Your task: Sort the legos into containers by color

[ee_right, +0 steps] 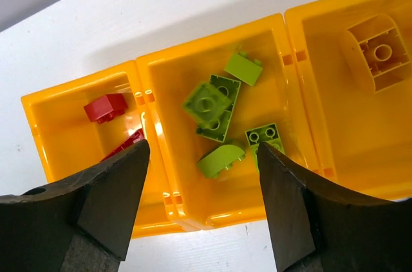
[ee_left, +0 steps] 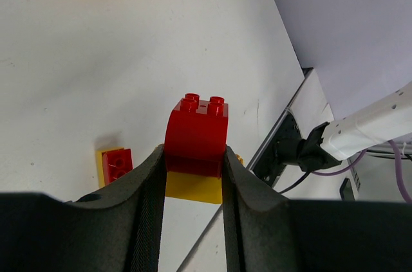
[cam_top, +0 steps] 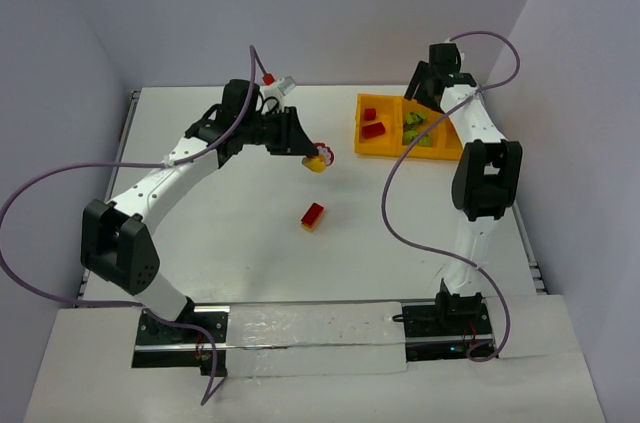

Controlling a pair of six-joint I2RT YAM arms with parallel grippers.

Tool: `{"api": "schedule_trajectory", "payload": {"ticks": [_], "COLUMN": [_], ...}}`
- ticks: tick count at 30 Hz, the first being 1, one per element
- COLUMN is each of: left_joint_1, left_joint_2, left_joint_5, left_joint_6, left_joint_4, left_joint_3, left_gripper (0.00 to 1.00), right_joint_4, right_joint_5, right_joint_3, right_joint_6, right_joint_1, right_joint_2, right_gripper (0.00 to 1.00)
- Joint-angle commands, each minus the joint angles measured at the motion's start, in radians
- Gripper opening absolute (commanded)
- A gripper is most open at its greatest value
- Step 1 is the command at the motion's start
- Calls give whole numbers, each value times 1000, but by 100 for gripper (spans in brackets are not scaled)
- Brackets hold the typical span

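My left gripper [ee_left: 193, 156] is shut on a red curved lego [ee_left: 196, 132] stacked on a yellow one [ee_left: 192, 188], held above the table left of the tray [cam_top: 318, 158]. Another red-on-yellow pair [cam_top: 313, 216] lies on the table, also seen in the left wrist view [ee_left: 114, 164]. The orange-yellow containers tray [ee_right: 283, 24] holds red legos [ee_right: 106, 108] in its left compartment, several lime green ones [ee_right: 212, 108] in the middle and a yellow one [ee_right: 374, 50] on the right. My right gripper [ee_right: 203, 156] hangs open above the middle compartment, over a lime curved lego [ee_right: 222, 159], holding nothing.
The tray [cam_top: 405, 126] stands at the table's far right, close to the back wall. Purple cables loop from both arms over the table. The table's right edge and the right arm's base [ee_left: 302, 146] show in the left wrist view.
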Motion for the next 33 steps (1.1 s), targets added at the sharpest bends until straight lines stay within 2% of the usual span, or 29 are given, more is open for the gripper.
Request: {"api": "schedule_trajectory", "payload": {"ticks": [1, 5, 7, 11, 16, 23, 27, 33], "left_joint_1": [9, 16, 17, 17, 10, -8, -27, -32], "left_joint_2": [-19, -19, -15, -1, 27, 40, 54, 33], "left_joint_5": [-51, -109, -152, -205, -306, -450, -477, -486], "left_joint_6": [-34, -82, -103, -158, -202, -269, -282, -273], "left_joint_4": [6, 24, 36, 57, 36, 10, -12, -15], "left_joint_3": [80, 87, 89, 101, 137, 157, 176, 168], "left_gripper": [0, 0, 0, 0, 0, 0, 0, 0], "right_joint_4": [4, 78, 151, 200, 249, 276, 294, 325], "right_joint_5": [21, -88, -153, -241, -343, -354, -231, -194], "right_joint_3": [-41, -259, -400, -563, -708, -737, -702, -647], "right_joint_6": [-22, -39, -68, -134, -106, 285, 314, 311], "right_joint_1": [-2, 30, 86, 206, 367, 475, 577, 598], "right_joint_2": [-144, -343, -479, -688, -852, -874, -822, -728], "right_gripper": [74, 72, 72, 73, 74, 75, 77, 78]}}
